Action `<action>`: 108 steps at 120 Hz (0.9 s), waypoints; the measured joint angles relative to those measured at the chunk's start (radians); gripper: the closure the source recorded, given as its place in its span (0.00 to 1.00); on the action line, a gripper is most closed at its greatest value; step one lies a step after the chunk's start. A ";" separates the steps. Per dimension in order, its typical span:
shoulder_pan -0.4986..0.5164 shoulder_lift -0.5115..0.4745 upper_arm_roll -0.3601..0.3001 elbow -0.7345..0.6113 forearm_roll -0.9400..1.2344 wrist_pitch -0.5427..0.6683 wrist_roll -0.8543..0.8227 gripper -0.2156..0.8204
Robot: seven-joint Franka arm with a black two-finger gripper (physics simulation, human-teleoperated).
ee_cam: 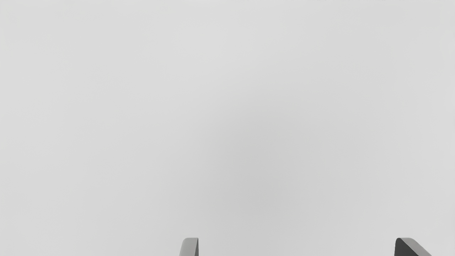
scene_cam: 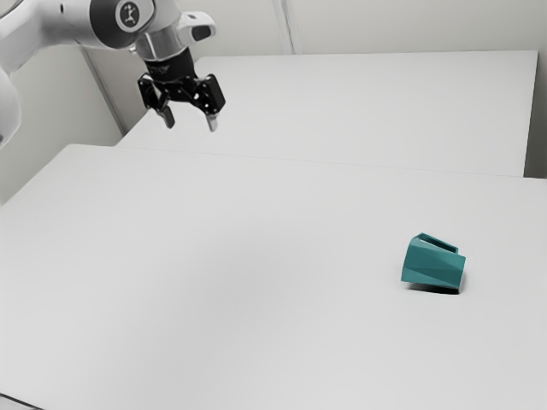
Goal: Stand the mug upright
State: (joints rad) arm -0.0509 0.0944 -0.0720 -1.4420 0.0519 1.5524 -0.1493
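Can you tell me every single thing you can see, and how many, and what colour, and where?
Mug: 1, teal, lying on its side on the table, toward the exterior view's right
Table: 1, white, under the mug
Far surface: 1, white, beyond the table
Walls: at least 2, pale grey, around the back
Arm: 1, white and dark grey, at the exterior view's upper left
Gripper: 1, black with 2 grey fingertips, open, away from the mug

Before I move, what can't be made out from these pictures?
Inside of the mug: exterior view, hidden by its walls.
Mug's underside: exterior view, hidden by its body.
Base of the arm: exterior view, left edge cuts it.
Rest of the fingers: wrist view, bottom edge cuts them.
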 joint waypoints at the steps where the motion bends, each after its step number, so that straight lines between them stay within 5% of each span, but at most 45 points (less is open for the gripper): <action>1: -0.001 0.000 0.000 0.001 0.000 0.000 0.000 0.21; 56: 0.016 0.010 0.002 -0.021 -0.207 0.016 -0.019 0.21; 108: -0.061 0.175 -0.020 -0.178 -0.618 0.249 -0.027 0.21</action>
State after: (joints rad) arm -0.1119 0.2689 -0.0916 -1.6196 -0.5662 1.8014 -0.1759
